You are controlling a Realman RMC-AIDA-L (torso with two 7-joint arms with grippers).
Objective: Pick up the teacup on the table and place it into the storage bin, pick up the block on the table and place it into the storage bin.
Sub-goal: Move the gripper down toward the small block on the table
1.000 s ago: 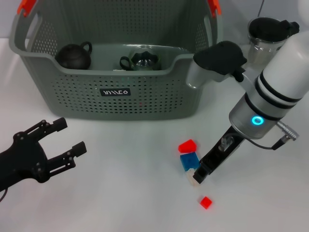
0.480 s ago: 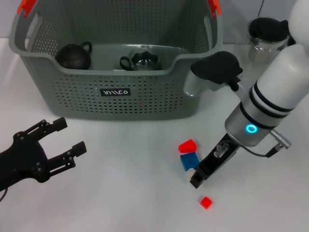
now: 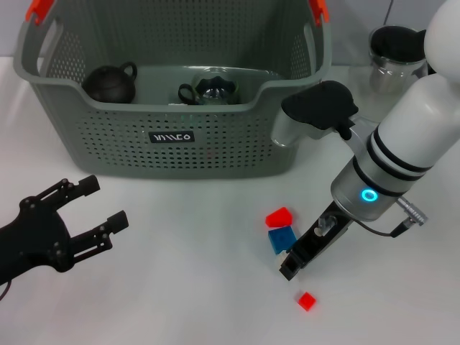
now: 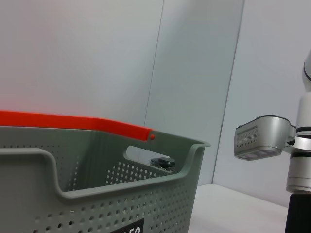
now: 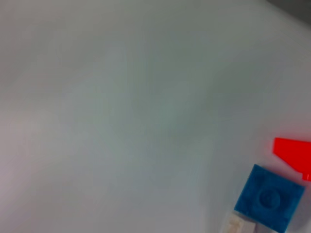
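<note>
Left gripper [image 3: 90, 208], fingers spread wide and empty, waits well left of the blocks. Behind it stands the storage bin [image 3: 172, 136], a dark teacup [image 3: 109, 83] already inside. Right gripper [image 3: 291, 264] reaches down just beside the blue block [image 3: 282, 238], probably for a pick; whether it has closed cannot be told. A small red block [image 3: 307, 300] lies nearer, just below it.

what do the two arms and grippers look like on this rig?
Right arm: glossy white cylindrical shell with black bands, a silver wrist section carrying a glowing cyan ring light, a grey cable with a metal connector and a black-capped silver camera module. Right gripper: slim and black. Left gripper: matte black skeletal linkage fingers with visible screws.
</note>
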